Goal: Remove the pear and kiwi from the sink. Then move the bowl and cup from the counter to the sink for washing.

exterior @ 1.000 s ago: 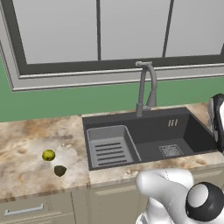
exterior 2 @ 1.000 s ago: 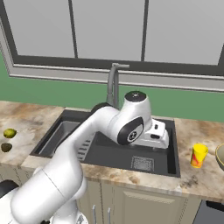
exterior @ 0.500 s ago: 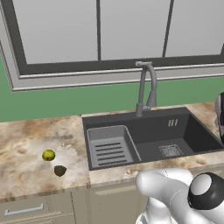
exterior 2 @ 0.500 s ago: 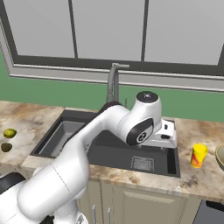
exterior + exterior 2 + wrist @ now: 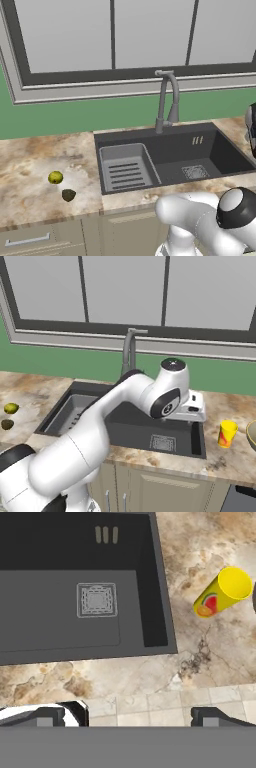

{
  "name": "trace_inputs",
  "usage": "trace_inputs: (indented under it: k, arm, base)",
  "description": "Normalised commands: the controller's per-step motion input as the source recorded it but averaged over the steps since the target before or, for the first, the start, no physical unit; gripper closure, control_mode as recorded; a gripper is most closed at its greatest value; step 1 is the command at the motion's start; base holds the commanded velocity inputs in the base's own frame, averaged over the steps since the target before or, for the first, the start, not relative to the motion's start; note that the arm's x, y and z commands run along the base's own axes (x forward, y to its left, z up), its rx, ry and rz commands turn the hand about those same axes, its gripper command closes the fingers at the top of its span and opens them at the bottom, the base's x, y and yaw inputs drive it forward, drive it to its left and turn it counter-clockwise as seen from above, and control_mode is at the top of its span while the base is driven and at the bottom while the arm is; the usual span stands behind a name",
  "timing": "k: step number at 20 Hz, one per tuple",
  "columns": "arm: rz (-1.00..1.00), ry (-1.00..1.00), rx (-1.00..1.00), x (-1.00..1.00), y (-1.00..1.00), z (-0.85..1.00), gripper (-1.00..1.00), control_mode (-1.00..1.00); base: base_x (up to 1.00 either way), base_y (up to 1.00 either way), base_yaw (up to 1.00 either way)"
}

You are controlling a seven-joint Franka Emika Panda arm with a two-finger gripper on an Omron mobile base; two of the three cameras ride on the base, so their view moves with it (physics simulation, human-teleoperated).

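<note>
The pear (image 5: 55,177) and the darker kiwi (image 5: 68,195) lie on the counter (image 5: 27,157) left of the sink (image 5: 150,138). In the right base view they are the pear (image 5: 11,408) and kiwi (image 5: 7,424) at the far left. A yellow cup (image 5: 227,433) with a watermelon picture stands right of the sink, and the tan bowl (image 5: 252,436) is cut off by the frame edge. My gripper (image 5: 132,718) hangs open and empty over the sink's right front corner, with the cup (image 5: 222,592) off to one side. My hand (image 5: 193,408) is above the sink's right rim.
A tall grey faucet (image 5: 167,100) rises behind the basin. A ribbed tray insert (image 5: 125,170) fills the sink's left part and a square drain (image 5: 96,600) sits in its floor. Windows run along the green back wall. Cabinet fronts and a tiled floor lie below the counter edge.
The arm has swung a little further right, carrying the hand from over the basin toward its right rim and the cup. The jaws stay open. Fruits have not moved.
</note>
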Motion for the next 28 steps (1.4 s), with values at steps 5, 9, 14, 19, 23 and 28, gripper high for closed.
trace_inputs:
  k: [5, 9, 14, 19, 23, 28]
  arm:
    - [0.0, 0.0, 0.0, 0.21, -0.13, 0.0, -1.0, -1.0]
    - [0.0, 0.0, 0.0, 0.16, -0.21, 0.0, -1.0, -1.0]
    - [0.0, 0.0, 0.02, 0.13, -0.23, -0.01, -1.0, -1.0]
    - [0.0, 0.0, 0.04, 0.11, -0.22, -0.04, -1.0, -1.0]
    - [0.0, 0.0, 0.01, 0.13, -0.16, -0.05, -1.0, -1.0]
    - [0.01, 0.0, 0.0, 0.17, -0.14, -0.07, -1.0, -1.0]
  base:
    - [0.0, 0.0, 0.0]
    - [0.0, 0.0, 0.0]
    - [0.0, 0.0, 0.0]
    - [0.0, 0.0, 0.0]
    - [0.0, 0.0, 0.0]
    - [0.0, 0.0, 0.0]
